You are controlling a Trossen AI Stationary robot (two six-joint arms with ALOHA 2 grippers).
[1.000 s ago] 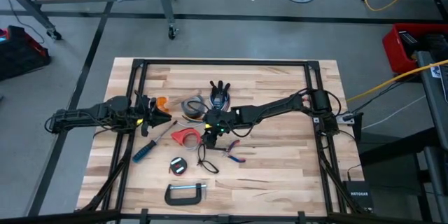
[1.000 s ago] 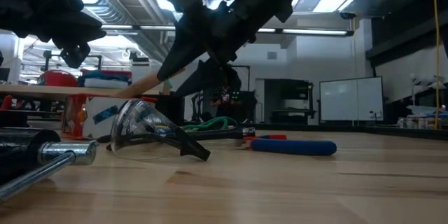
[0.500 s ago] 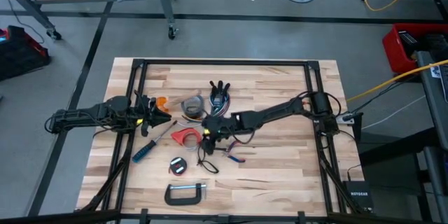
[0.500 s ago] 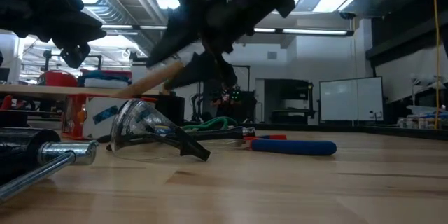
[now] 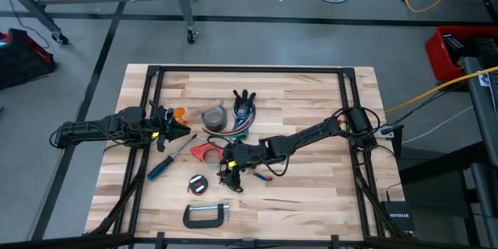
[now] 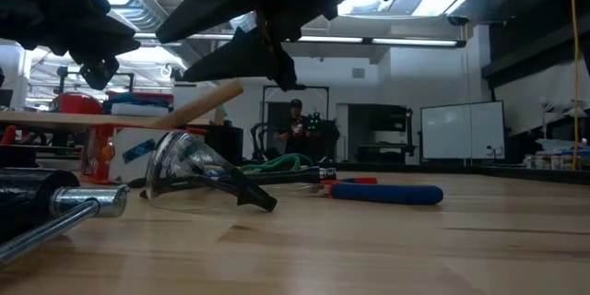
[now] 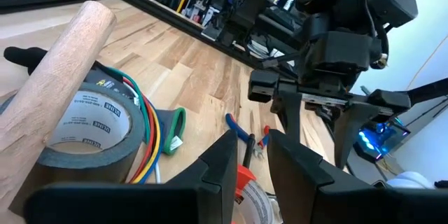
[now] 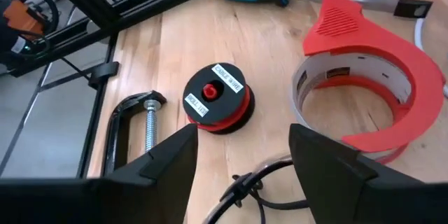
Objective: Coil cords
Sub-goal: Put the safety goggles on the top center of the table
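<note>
On the left of the pale wooden plank surface (image 5: 311,194), the left tool (image 5: 180,130) hangs above the boards just beside a small orange object (image 5: 180,113); its two dark fingers (image 7: 224,161) stand a narrow gap apart and nothing is pinched between them. Nearer the front edge, a blue-handled screwdriver (image 5: 162,167) lies at a slant, its metal shaft pointing toward the middle of the surface. In front of it a black metal C-clamp (image 5: 206,215) lies flat, and between clamp and screwdriver sits a small round black spool with a red centre and white labels (image 8: 216,99).

Toward the middle, a grey duct-tape roll (image 5: 214,116) lies flat with a bundle of coloured wires (image 7: 148,129) looped round it and a pale wooden handle (image 7: 54,80) resting across its top. Just in front of it lies a red plastic tape dispenser holding a white roll (image 8: 364,91).

The right tool (image 5: 230,163) hovers low beside that dispenser, its fingers (image 8: 329,157) spread wide and gripping nothing. Directly below them lies a pair of clear safety glasses with a black frame (image 8: 255,182), on the boards between the dispenser and the spool. Just right of the right tool lie blue-and-red-handled pliers (image 5: 261,173).
</note>
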